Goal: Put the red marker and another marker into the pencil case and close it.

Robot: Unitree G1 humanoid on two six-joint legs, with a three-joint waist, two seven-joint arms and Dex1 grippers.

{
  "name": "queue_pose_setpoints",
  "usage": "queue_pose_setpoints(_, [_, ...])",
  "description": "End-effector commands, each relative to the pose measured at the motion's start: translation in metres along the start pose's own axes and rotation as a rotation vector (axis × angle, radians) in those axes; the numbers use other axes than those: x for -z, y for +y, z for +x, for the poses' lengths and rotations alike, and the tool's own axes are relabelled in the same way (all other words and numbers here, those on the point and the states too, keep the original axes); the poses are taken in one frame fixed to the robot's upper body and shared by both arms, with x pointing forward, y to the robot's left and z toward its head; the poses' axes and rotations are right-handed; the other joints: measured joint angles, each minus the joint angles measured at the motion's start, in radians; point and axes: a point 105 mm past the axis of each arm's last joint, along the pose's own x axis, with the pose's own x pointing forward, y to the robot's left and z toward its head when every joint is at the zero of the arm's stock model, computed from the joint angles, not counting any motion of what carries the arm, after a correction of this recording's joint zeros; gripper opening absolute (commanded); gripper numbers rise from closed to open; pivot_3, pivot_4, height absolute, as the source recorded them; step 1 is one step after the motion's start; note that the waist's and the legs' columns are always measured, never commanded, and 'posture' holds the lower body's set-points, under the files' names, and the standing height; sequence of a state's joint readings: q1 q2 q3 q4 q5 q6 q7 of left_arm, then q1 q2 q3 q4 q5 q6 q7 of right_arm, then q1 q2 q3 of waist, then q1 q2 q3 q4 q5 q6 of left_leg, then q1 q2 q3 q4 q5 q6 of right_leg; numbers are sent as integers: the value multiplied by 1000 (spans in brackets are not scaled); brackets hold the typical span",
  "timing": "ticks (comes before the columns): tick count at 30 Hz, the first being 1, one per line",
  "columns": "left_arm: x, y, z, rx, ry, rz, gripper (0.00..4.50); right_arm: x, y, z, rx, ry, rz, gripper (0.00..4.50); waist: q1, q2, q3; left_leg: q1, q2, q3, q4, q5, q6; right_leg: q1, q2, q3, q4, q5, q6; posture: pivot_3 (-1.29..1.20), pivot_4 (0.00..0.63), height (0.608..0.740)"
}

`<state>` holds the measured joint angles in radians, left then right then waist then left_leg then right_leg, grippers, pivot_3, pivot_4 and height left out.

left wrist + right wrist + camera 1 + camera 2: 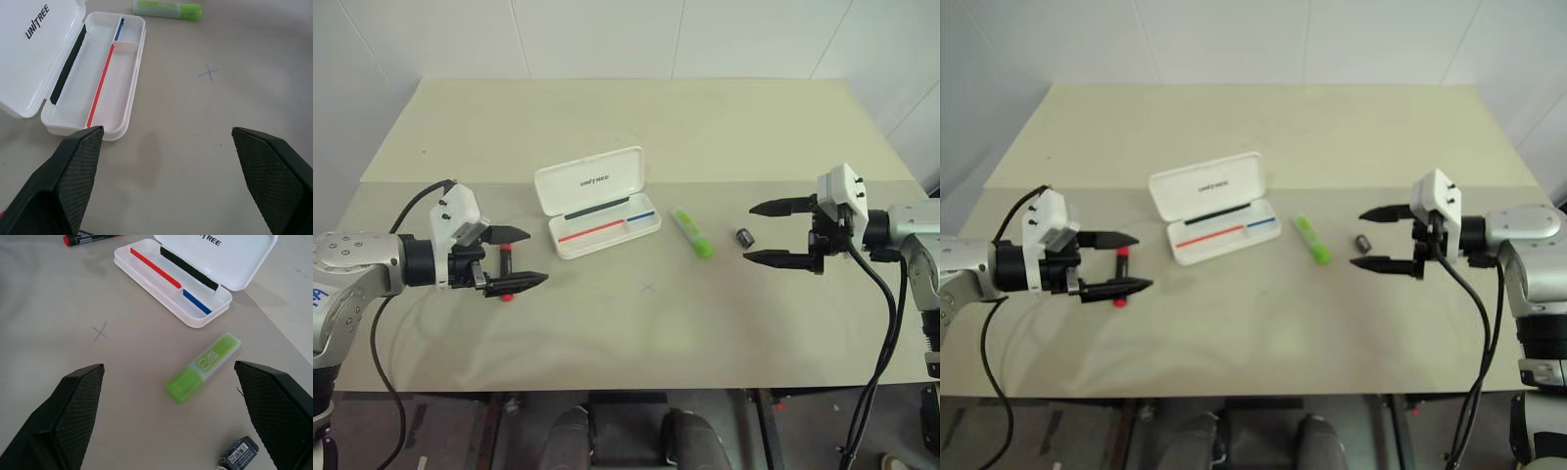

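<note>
The pencil case (595, 200) lies open near the middle of the tabletop (636, 323), its lid standing raised and its tray bare except for the red, blue and dark stripes built into it. Neither marker is inside, so nothing of the task appears done: both pens must go in and the lid must be shut.

The red marker (1121, 276) lies on the tabletop well to the left of the case, seen between the spread fingers of the left gripper (517, 257), which hangs above it with its jaws wide open and empty. The green highlighter (691, 232) rests just to the right of the case, apart from it. A tiny dark cylinder (743, 237) sits beyond the highlighter, close in front of the right gripper (770, 233), whose jaws are also wide open and hold nothing.

The lid carries the word "UNITREE" in dark capitals, plain in the left wrist view. The red marker's dark midsection and the highlighter's body bear printing too small to read. A faint pencilled cross (649, 288) marks the tabletop in front of the case.
</note>
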<state>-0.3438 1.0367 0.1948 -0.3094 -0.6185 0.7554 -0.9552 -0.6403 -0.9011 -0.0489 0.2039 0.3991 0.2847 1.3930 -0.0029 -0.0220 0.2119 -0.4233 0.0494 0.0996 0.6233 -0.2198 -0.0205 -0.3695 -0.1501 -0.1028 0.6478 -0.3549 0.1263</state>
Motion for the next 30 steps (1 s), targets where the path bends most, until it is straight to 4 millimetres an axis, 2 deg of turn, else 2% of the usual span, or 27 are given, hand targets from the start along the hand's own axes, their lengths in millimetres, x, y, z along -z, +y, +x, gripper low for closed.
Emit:
queue_pose_setpoints(1, [-9,0,-3,-6,-21,39,4486,-16,-2,-9,10,-28,-48,4500,0,0,0,0,0,0,0,0,0,0,0,0,0,0,0,0,150,740])
queue_pose_setpoints(7, [-7,-3,-1,-2,-22,32,4486,-20,-4,-6,-11,-35,-58,4500,0,0,0,0,0,0,0,0,0,0,0,0,0,0,0,0,150,740])
queue_pose_setpoints(9, [-5,-3,6,2,-16,36,4486,-22,-4,-5,-17,-40,-63,4500,0,0,0,0,0,0,0,0,0,0,0,0,1,0,0,0,150,740])
queue_pose_setpoints(15, [-9,13,50,47,-36,57,4486,-35,-1,-3,-31,-71,-93,4500,14,-1,-1,-1,0,0,5,-1,0,1,0,0,3,0,0,0,150,740])
queue_pose_setpoints(20, [-7,27,89,82,-21,58,4486,-45,11,-2,-31,-96,-111,4500,23,-1,0,-2,0,1,6,-2,1,0,0,0,6,0,0,0,150,740])
queue_pose_setpoints(26, [-6,23,115,158,-6,71,4486,-54,28,5,-47,-112,-122,4500,24,-1,0,-3,0,1,7,-2,1,-1,1,0,6,0,0,0,150,740])
queue_pose_setpoints(30, [-6,18,121,192,-8,64,4486,-58,32,8,-43,-123,-119,4500,25,-1,0,-3,0,1,7,-2,1,-1,1,0,6,0,0,0,150,740])
